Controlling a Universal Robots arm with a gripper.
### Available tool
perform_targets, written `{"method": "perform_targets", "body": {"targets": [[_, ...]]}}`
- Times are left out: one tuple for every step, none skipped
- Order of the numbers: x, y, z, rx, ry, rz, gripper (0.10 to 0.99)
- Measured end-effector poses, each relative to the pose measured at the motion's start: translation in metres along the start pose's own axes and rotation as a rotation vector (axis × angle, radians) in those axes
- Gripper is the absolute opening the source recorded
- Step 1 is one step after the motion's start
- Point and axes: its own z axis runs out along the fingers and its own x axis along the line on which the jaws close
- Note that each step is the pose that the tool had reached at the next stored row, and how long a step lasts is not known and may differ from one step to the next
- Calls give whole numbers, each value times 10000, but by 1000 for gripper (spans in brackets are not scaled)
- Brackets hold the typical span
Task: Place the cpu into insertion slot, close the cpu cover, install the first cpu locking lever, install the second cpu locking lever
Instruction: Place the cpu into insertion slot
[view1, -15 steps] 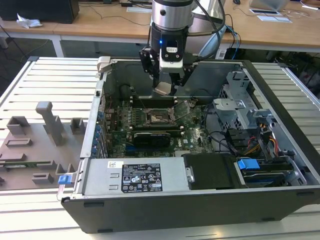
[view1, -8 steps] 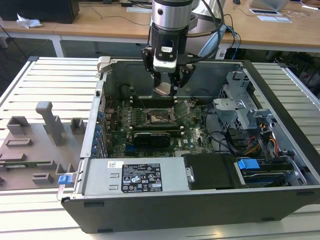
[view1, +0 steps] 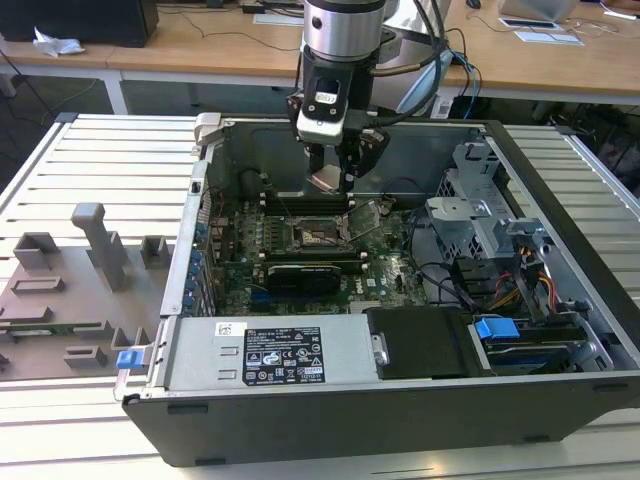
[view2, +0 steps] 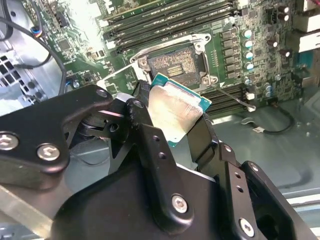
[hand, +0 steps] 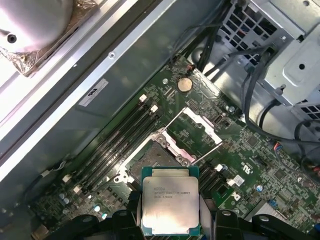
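So the hand (view1: 333, 178) is open wide around the cpu (hand: 169, 205), pinching it by two opposite edges. That leaves the silver-grey top and the green rim in the clear, and I'd guess it also keeps the fingers (view2: 142, 107) off the contact side. The chip hangs above the motherboard (view1: 395, 275), just beside the insertion slot (hand: 150, 157) rather than square over it, and it sits tilted in the second wrist view. It isn't seated yet.

The cpu cover (hand: 202, 119) is flipped up and back off the socket, so the dark centre lies open to take the chip. A thin wire lever (view2: 231, 96) sticks out to one side, not hooked down. The long black memory slots (hand: 112, 145) run alongside the socket.

All of this is inside an open computer case (view1: 350, 410) lying on its side on a slatted metal worktop (view1: 100, 160). On the exterior view's left there are some grey blocks (view1: 100, 245) that look like part holders. Behind it are wooden desks (view1: 180, 50) with bits of clutter, so it looks like an office-type lab.
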Motion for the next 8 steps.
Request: {"method": "perform_targets", "body": {"targets": [[0, 0, 0, -1, -9, 142, 545], [0, 0, 0, -2, -17, 249, 545], [0, 0, 1, -4, -25, 387, 545], [0, 0, 1, -5, -33, 512, 545], [0, 0, 1, -6, -43, 663, 545], [0, 0, 2, -7, -50, 773, 545], [0, 0, 2, -8, -58, 881, 545], [0, 0, 2, -9, -66, 1013, 545]]}}
